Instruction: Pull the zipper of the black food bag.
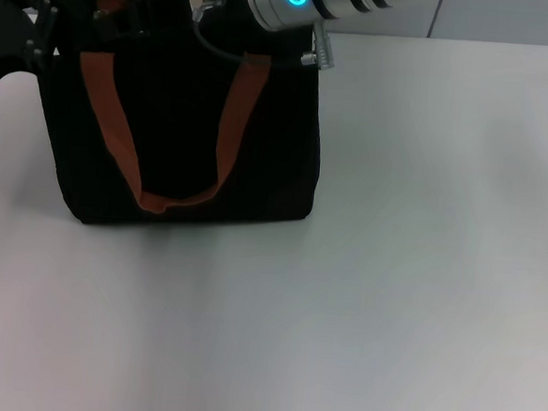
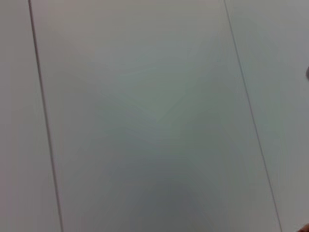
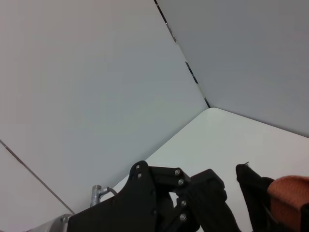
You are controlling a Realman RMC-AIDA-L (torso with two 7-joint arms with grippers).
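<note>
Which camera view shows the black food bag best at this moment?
The head view: the black food bag stands whole on the table, one orange strap on its face, the other at its top left. The right wrist view catches only an orange strap end and dark fabric beside it at its edge; the left wrist view shows only a sliver of orange strap in its corner.

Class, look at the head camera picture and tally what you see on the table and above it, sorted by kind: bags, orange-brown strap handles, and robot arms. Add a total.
Bags: 1, the black food bag
Orange-brown strap handles: 2
Robot arms: 2, the left gripper at the bag's top left corner, the right arm above its top edge
Total: 5
</note>
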